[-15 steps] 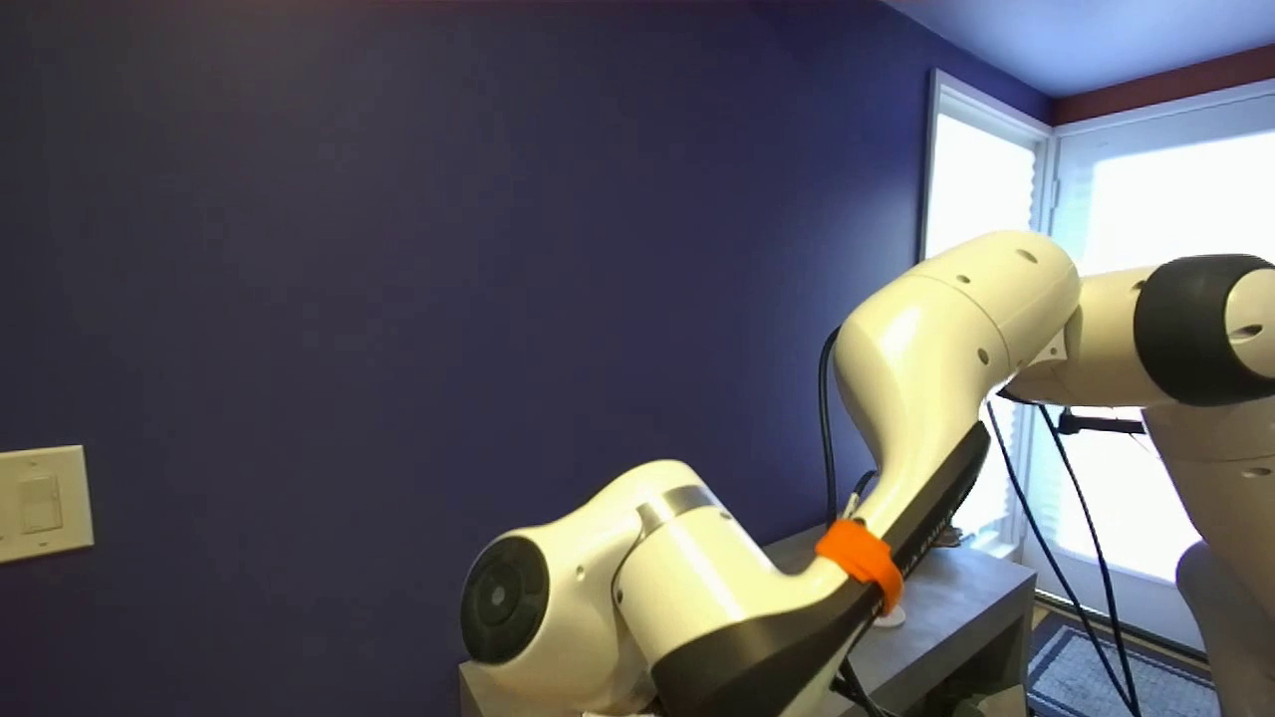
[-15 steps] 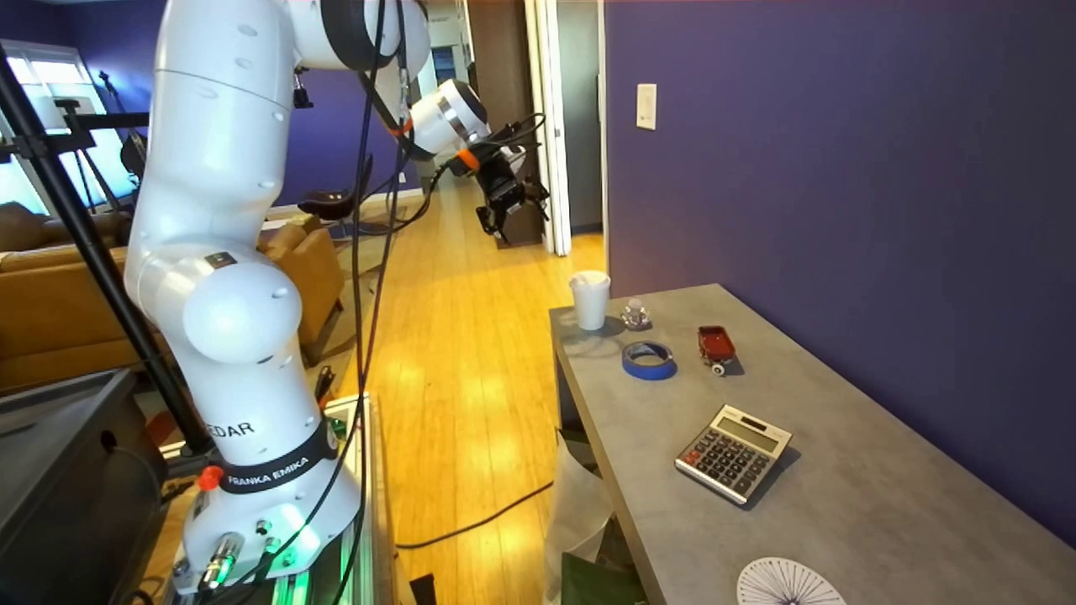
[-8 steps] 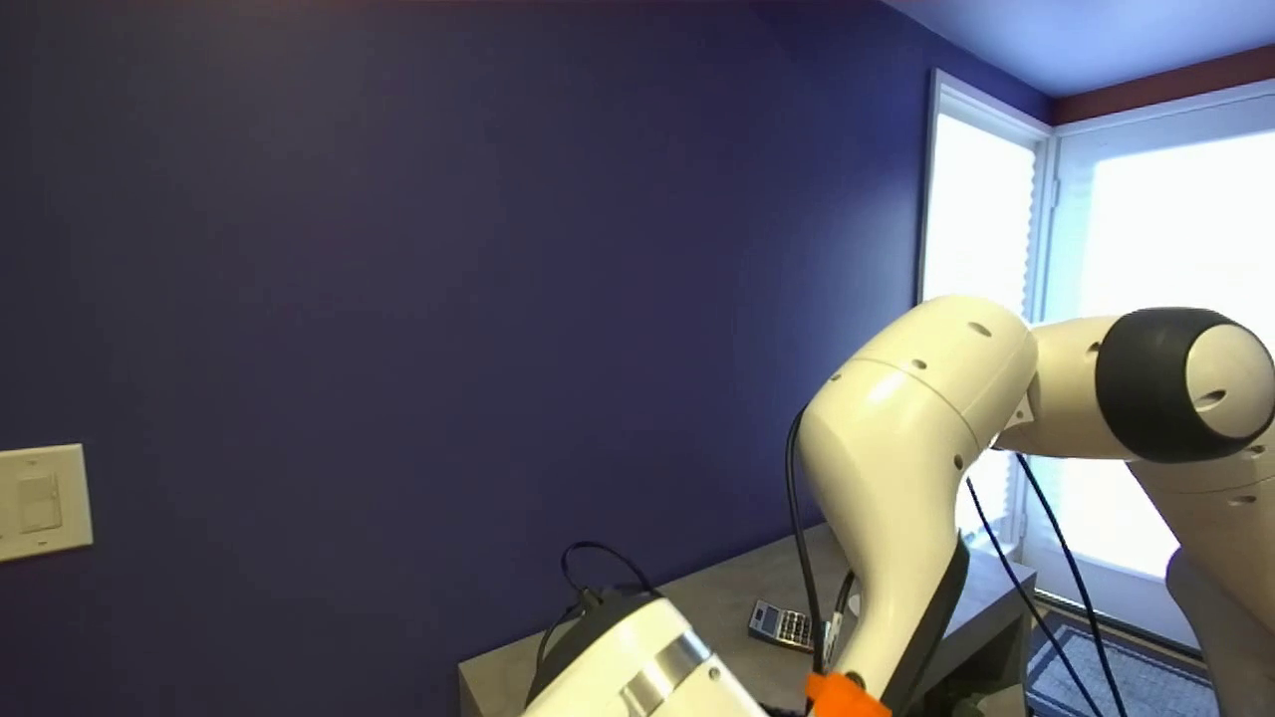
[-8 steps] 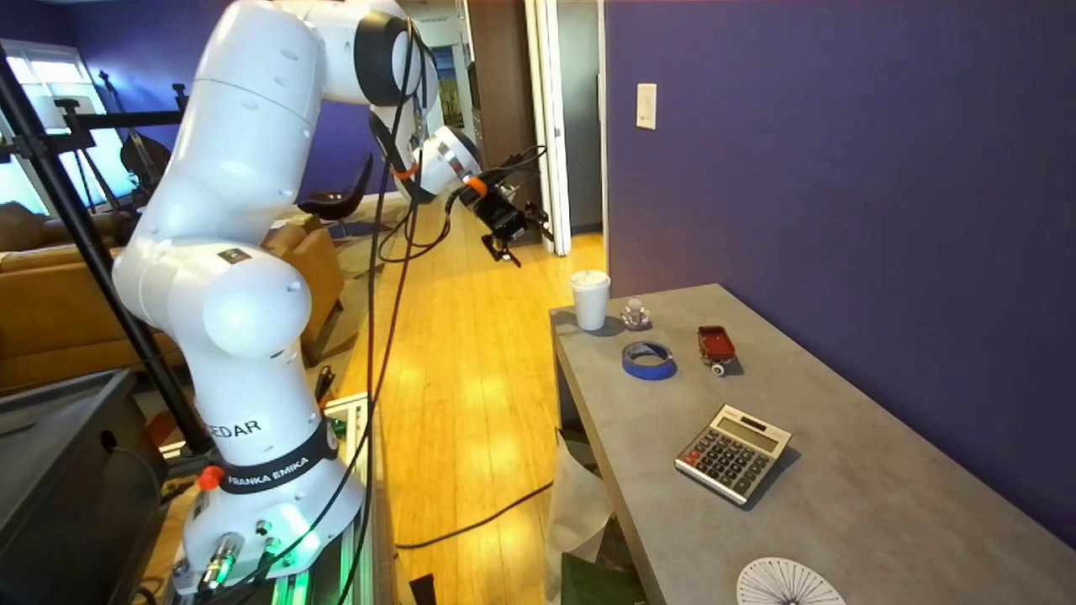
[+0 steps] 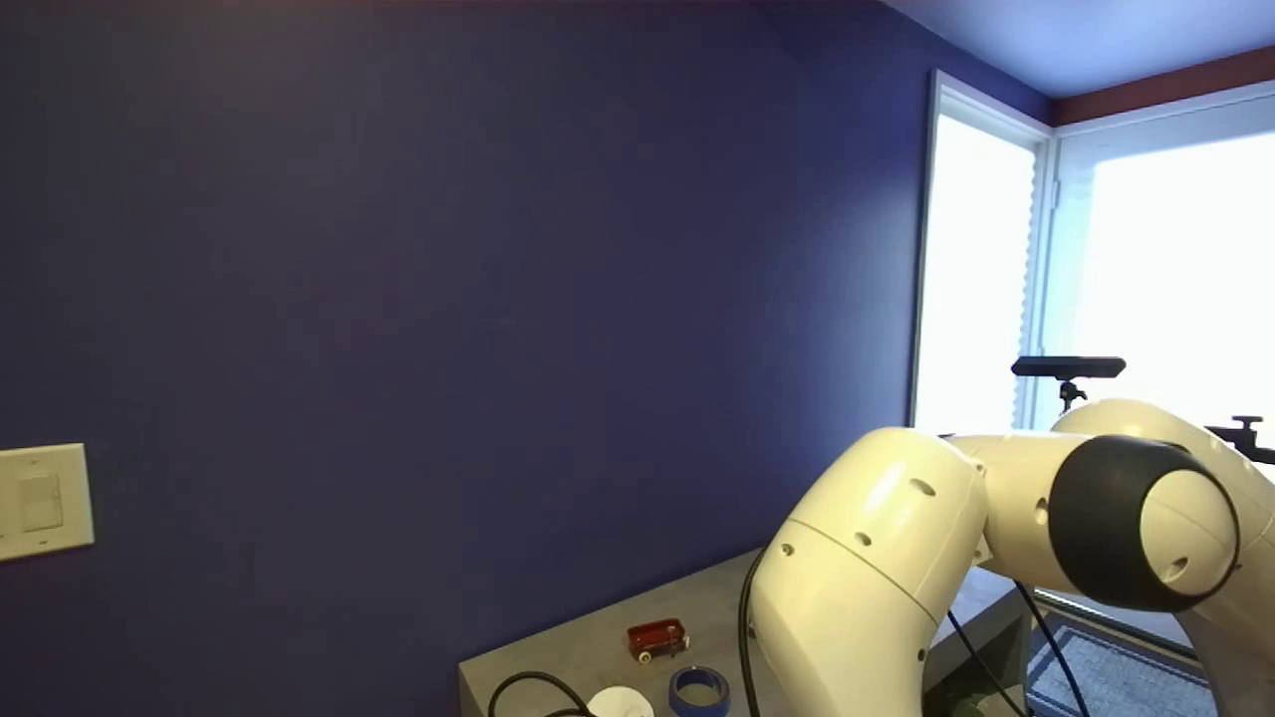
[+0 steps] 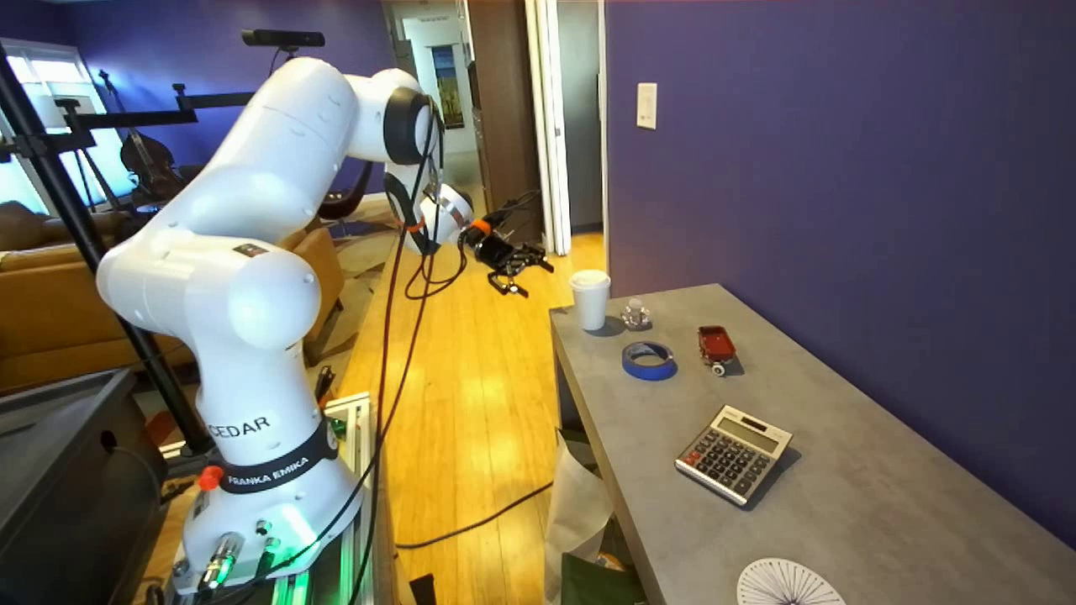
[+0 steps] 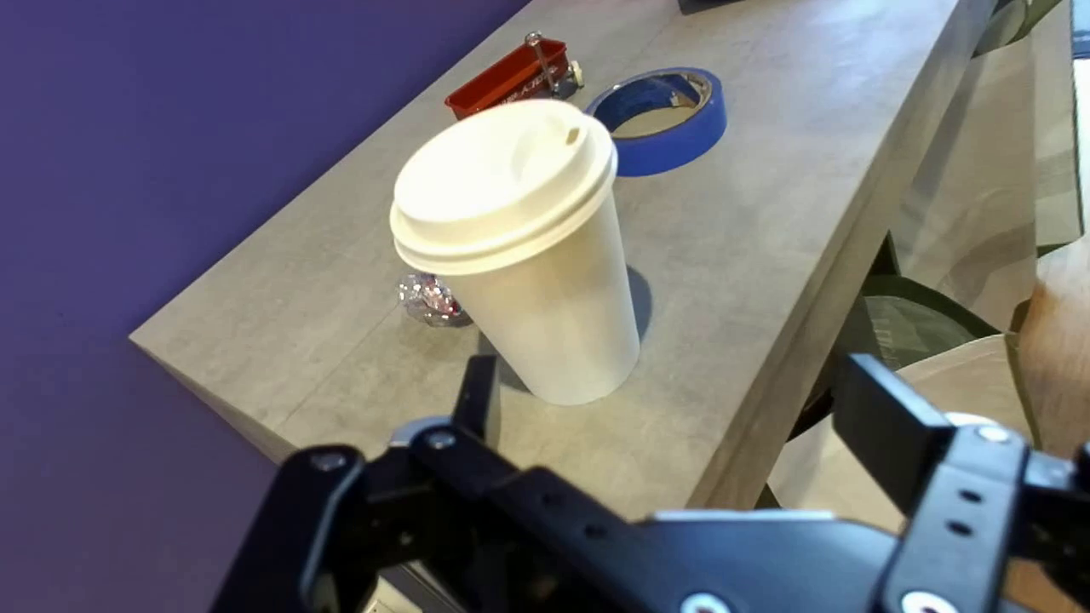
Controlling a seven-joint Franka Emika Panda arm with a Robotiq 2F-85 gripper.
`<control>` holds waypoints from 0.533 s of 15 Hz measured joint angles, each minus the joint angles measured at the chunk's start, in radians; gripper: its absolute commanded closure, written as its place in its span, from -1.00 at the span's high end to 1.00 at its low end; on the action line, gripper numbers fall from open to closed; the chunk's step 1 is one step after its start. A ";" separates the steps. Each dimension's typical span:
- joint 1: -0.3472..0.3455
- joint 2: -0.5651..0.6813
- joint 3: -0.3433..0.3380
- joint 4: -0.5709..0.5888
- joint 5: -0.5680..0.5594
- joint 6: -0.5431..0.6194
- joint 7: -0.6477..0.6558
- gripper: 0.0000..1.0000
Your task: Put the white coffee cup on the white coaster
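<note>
The white coffee cup is a tall paper cup with a white lid. It stands upright near the table's end in an exterior view (image 6: 590,302). It fills the middle of the wrist view (image 7: 553,281), and its lid shows at the bottom edge of an exterior view (image 5: 620,703). The white coaster (image 6: 788,584), a flat round disc with thin dark radial lines, lies at the other end of the table, partly cut off by the frame. My gripper (image 6: 532,280) is open and empty, short of the cup and apart from it. Its spread fingers show in the wrist view (image 7: 673,396).
On the grey table (image 6: 874,487) are a small clear figure (image 6: 635,315) beside the cup, a blue tape roll (image 6: 648,372), a red toy wagon (image 6: 716,343) and a calculator (image 6: 734,454). A purple wall runs along the table's back. Bags stand under the front edge.
The arm has lowered and leaned forward, bringing the gripper down and levelling it towards the cup's height. The gripper stays open. The cup and the table objects have not moved.
</note>
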State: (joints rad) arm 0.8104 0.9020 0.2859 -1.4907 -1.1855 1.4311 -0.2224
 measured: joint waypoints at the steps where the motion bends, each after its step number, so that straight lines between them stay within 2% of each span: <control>1: 0.004 0.015 -0.002 0.015 -0.004 -0.004 -0.003 1.00; 8: 0.004 0.022 -0.003 0.042 -0.005 -0.015 -0.020 1.00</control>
State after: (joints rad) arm 0.8148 0.9238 0.2826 -1.4487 -1.1909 1.4158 -0.2421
